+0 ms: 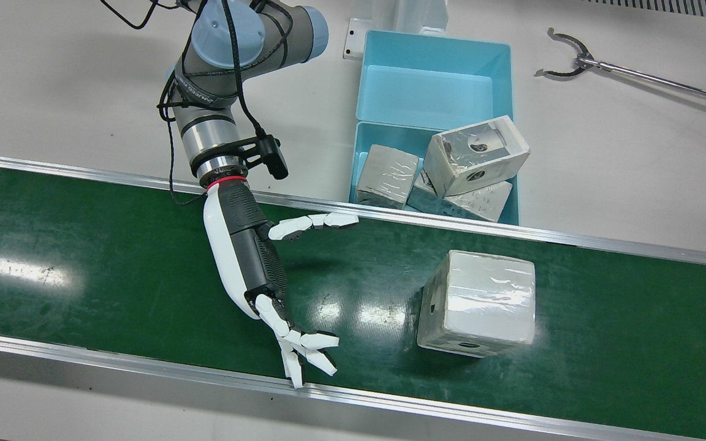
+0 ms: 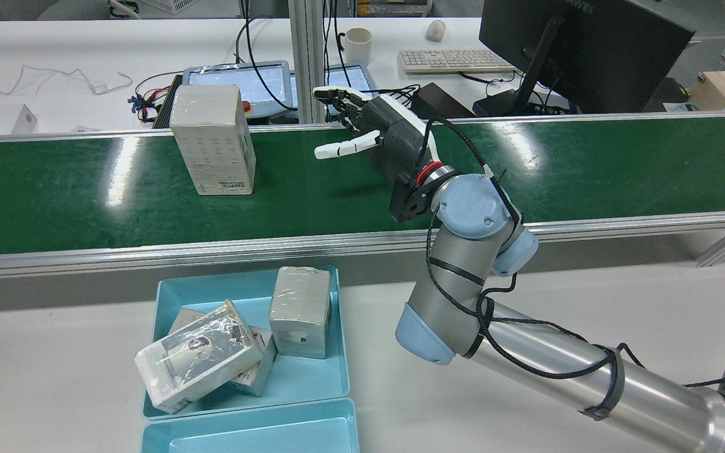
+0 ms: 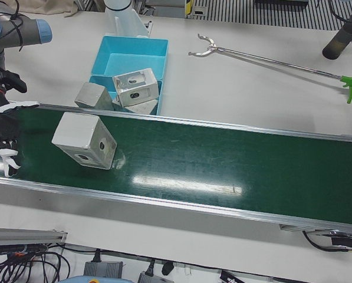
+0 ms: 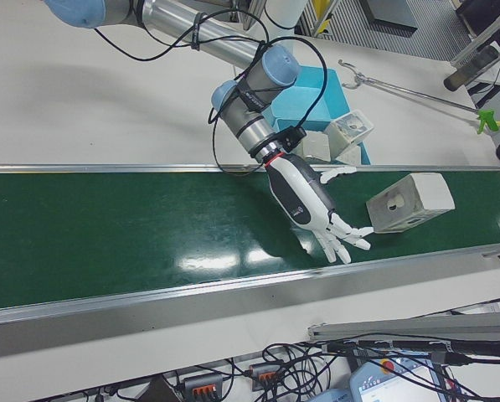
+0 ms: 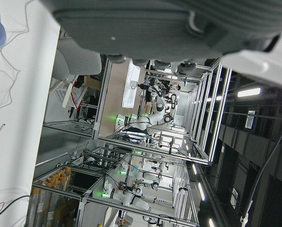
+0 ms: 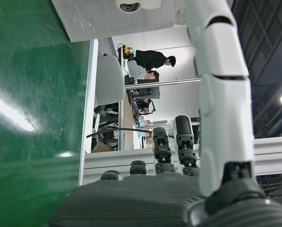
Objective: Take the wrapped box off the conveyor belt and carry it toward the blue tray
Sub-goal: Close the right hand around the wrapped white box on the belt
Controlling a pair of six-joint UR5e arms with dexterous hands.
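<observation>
Spread-fingered and empty over the conveyor belt (image 1: 114,263), right hand (image 1: 261,275) at reach stage, wrapped box (image 1: 478,303) apart at three o'clock; next, closing across to grasp before blue tray (image 1: 506,208).

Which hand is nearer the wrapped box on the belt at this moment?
The right hand. It hangs open over the conveyor belt beside the wrapped box, not touching it. The left hand shows in no station view; only its own camera, aimed off the table.
</observation>
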